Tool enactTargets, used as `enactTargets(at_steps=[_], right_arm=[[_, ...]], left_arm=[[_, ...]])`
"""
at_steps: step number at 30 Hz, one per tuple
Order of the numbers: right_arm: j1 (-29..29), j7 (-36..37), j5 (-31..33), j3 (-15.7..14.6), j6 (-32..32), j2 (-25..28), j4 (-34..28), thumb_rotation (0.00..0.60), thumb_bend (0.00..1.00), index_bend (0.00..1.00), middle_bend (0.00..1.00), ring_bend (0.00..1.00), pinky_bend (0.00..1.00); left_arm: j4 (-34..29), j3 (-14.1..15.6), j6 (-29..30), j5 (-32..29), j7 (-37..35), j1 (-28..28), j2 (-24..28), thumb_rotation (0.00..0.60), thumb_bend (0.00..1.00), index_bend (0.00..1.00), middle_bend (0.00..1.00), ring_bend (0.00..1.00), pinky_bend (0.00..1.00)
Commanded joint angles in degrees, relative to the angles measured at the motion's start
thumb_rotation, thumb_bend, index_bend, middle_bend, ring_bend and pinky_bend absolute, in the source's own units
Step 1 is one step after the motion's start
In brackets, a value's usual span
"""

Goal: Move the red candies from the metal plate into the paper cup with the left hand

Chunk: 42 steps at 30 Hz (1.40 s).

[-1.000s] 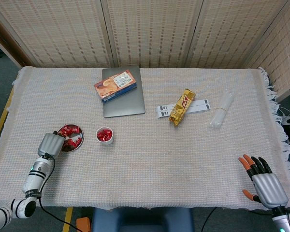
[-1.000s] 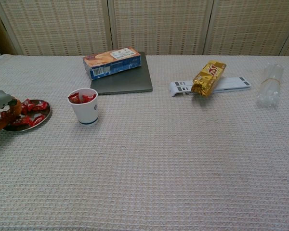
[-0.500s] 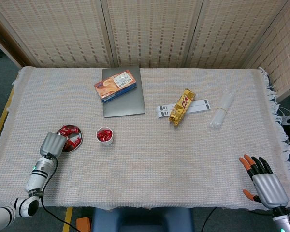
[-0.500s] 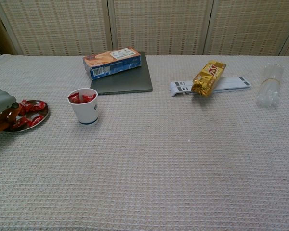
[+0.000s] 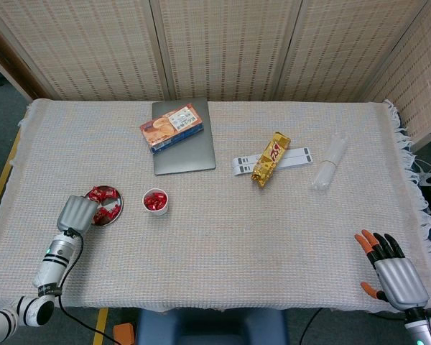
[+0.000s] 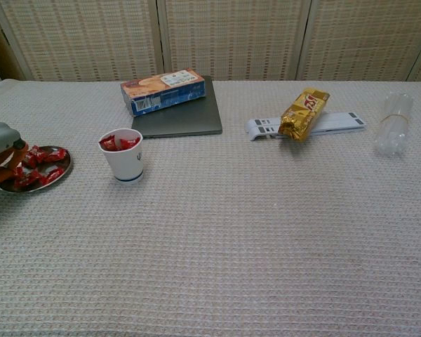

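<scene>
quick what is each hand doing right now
Left hand: over the metal plate, grip cannot be told.
Right hand: open, holding nothing.

Nothing in front of me reads clearly. The gold snack wrapper carries red lettering, the blue-and-orange box a white printed label, and the paper cup a small dark mark, all too blurred to make out.
</scene>
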Motion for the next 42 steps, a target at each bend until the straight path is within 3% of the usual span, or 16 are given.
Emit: enactTargets(at_steps=[1, 7, 12, 20, 25, 29, 33, 42], right_arm=[[0.0, 0.1, 0.1, 0.1, 0.1, 0.0, 0.0, 0.6, 0.11, 0.0, 0.0, 0.0, 0.0], [0.3, 0.3, 0.8, 0.4, -0.5, 0.1, 0.0, 0.6, 0.11, 0.0, 0.0, 0.0, 0.0], [0.6, 0.6, 2.0, 0.9, -1.2, 0.2, 0.0, 0.6, 0.11, 0.0, 0.0, 0.0, 0.0], [0.8, 1.2, 3.3, 1.5, -1.5, 0.4, 0.0, 0.6, 0.11, 0.0, 0.0, 0.0, 0.0], [0.6, 1.8, 3.8, 1.8, -1.0, 0.7, 0.1, 0.6, 0.11, 0.0, 0.0, 0.0, 0.0], [0.5, 2.0, 3.8, 1.7, -1.0, 0.8, 0.1, 0.6, 0.11, 0.0, 0.0, 0.0, 0.0], [0.3, 2.2, 3.6, 1.7, -0.5, 0.9, 0.1, 0.6, 0.11, 0.0, 0.0, 0.0, 0.0], [0.3, 1.6, 3.5, 1.6, -0.6, 0.7, 0.0, 0.6, 0.11, 0.0, 0.0, 0.0, 0.0]], left_arm=[[-4.3, -0.8, 2.3, 1.4, -0.4, 0.1, 2.5, 0.6, 0.45, 0.64, 0.66, 0.59, 1.0], [-14.4, -3.3, 5.3, 4.9, -4.5, -0.9, 7.0, 0.6, 0.45, 0.64, 0.67, 0.59, 1.0], [-17.6, -6.0, 4.4, 6.8, -6.1, -4.4, 5.9, 0.6, 0.45, 0.64, 0.67, 0.59, 1.0], [-16.0, -8.3, 0.8, 5.6, -2.1, -10.3, -0.6, 0.6, 0.45, 0.64, 0.66, 0.59, 1.0], [-13.5, -7.8, -0.7, 4.4, -0.6, -11.9, -3.7, 0.6, 0.45, 0.62, 0.64, 0.58, 1.0], [-11.6, -7.2, -1.2, 3.7, 0.1, -12.3, -5.1, 0.6, 0.45, 0.54, 0.58, 0.52, 0.99], [-11.8, -6.7, -1.7, 2.9, 0.6, -12.4, -4.4, 0.6, 0.44, 0.42, 0.43, 0.38, 0.95], [-16.4, -5.7, 0.2, 4.4, -3.0, -11.0, -1.1, 0.6, 0.41, 0.3, 0.32, 0.32, 0.96]])
